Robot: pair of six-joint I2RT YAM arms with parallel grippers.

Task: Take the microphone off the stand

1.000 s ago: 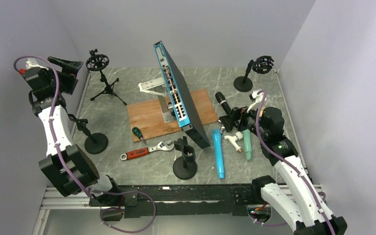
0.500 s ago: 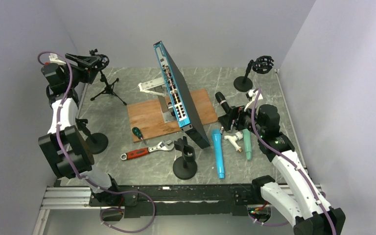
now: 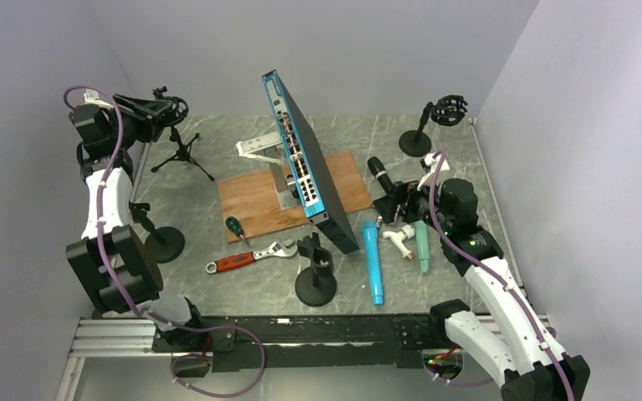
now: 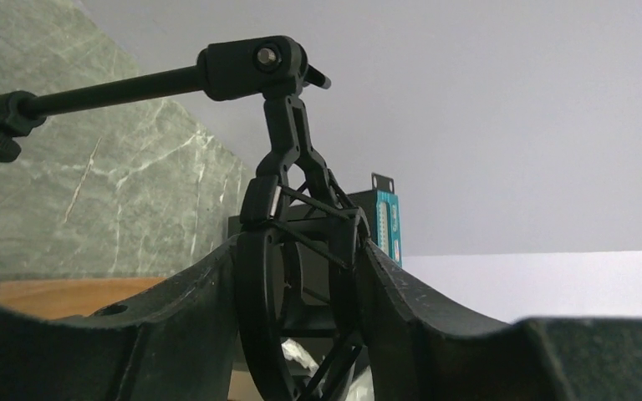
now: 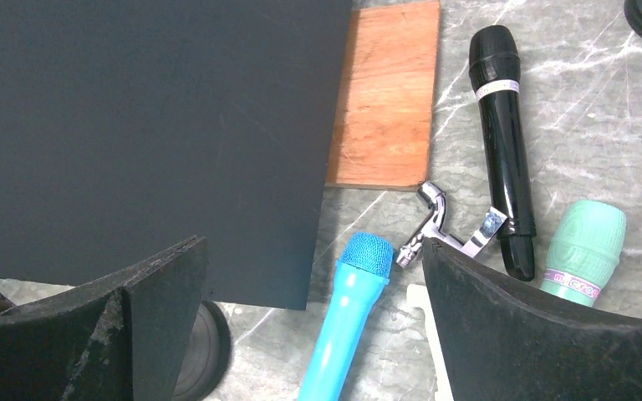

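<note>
Supervisor: Location of the microphone?

Inspector: Far-left corner of the bench (image 3: pixel 234 292), by my judgement. The tripod stand (image 3: pixel 182 150) there carries a shock mount (image 4: pixel 259 276), and its rings are empty, with the dark switch behind them. The mount itself may be the microphone meant, but I cannot confirm it.

Supervisor: Nearer arm?

Inspector: Left, plainly. The left pincer (image 3: pixel 160 107) is raised at the mount, with the rings directly between its fingers (image 4: pixel 175 326). The right pincer (image 3: pixel 391 203) is well apart, low near the right edge.

Supervisor: Axis?

Inspector: The wrist view shows the rings close to edge-on, so I judge the bore runs across from one finger to the other. The stand's boom leaves the mount upward and to the left.

Supervisor: Pincer states?

Inspector: Left: jaws drawn in close on either side of the rings. They bear on them. Right: jaws wide apart, holding nothing, above a blue microphone (image 5: pixel 347 317), a black microphone (image 5: pixel 501 150) and a teal microphone (image 5: pixel 585 251) lying loose on the bench.

Supervisor: Obstructions to view?

Inspector: The lower part of the mount is cut off by the fingers. From above, the arm overlaps the mount.
</note>
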